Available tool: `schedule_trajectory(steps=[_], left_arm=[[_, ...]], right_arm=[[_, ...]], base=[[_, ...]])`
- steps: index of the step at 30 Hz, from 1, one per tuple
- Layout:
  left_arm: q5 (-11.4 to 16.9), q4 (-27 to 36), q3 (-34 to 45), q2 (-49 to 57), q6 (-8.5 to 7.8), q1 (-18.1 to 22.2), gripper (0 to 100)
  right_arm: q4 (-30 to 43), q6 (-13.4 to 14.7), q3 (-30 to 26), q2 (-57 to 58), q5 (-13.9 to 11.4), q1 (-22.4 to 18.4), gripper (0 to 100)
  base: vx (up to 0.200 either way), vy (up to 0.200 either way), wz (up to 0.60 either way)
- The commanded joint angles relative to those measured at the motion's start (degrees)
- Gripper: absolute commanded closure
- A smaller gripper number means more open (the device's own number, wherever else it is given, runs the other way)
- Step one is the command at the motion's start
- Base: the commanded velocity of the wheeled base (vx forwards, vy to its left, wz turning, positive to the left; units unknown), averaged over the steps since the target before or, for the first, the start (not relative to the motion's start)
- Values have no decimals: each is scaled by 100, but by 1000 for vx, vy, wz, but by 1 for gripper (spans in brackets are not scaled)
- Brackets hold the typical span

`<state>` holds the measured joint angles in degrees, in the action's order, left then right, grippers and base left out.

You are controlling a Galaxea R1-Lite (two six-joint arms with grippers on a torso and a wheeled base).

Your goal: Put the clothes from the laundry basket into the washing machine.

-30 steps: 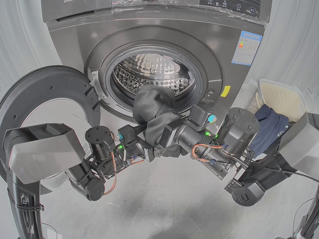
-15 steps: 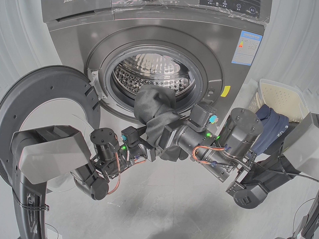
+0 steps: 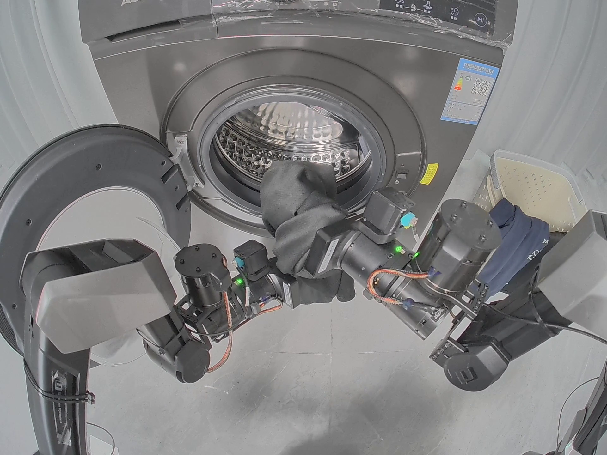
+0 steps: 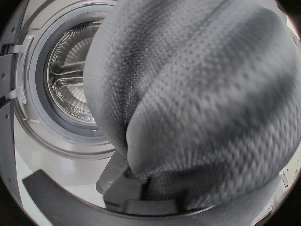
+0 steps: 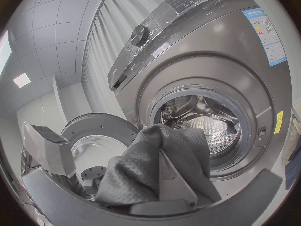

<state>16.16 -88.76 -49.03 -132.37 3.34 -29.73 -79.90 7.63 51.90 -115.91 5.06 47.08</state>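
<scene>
Where our two arms meet low before the washing machine (image 3: 158, 77), a dark grey garment (image 3: 297, 203) is held in the right gripper and lies against the left gripper (image 4: 138, 185), both of them nearly closed. Beyond, its top rises before the open drum's (image 3: 284, 134) lower rim, and at the machine's right the laundry basket (image 3: 537, 184) holds a navy garment (image 3: 515, 241).

Likely a test room set up as a laundry corner. A grey washing machine (image 3: 145, 77), plastic film (image 3: 354, 1) across its control panel (image 3: 436, 4), stands on a grey tiled floor (image 3: 329, 387). White curtains (image 5: 103, 47) hang behind; a panelled ceiling (image 5: 53, 22) holds a flat light (image 5: 22, 79).
</scene>
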Motion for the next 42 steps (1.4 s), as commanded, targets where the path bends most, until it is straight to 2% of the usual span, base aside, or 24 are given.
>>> schedule_trajectory(steps=[1, 7, 11, 17, 27, 34, 37, 42], left_arm=[[10, -1, 324, 141, -35, -15, 0], [36, -10, 799, 369, -26, -68, 0], [62, -10, 1431, 659, -79, -164, 0], [71, -19, 1677, 949, -106, -261, 0], [-8, -1, 913, 721, -26, -252, 0], [-289, 8, 227, 106, -9, -182, 0], [-518, 17, -124, -70, 9, -164, 0], [-694, 8, -195, -123, 0, -120, 0]], right_arm=[[0, -7, 233, -151, -5, -155, 100], [27, -16, 523, -327, -5, -305, 100], [71, -16, 787, -468, -5, -357, 100], [97, -16, 936, -582, 4, -357, 100], [97, -7, 919, -591, 13, -234, 100], [97, -7, 813, -521, 92, -67, 100], [88, -7, 708, -494, 153, -6, 100], [80, 2, 699, -477, 171, 12, 100]], base=[[0, 0, 0], [0, 0, 0], [0, 0, 0], [0, 0, 0], [0, 0, 0], [0, 0, 0], [0, 0, 0], [0, 0, 0]])
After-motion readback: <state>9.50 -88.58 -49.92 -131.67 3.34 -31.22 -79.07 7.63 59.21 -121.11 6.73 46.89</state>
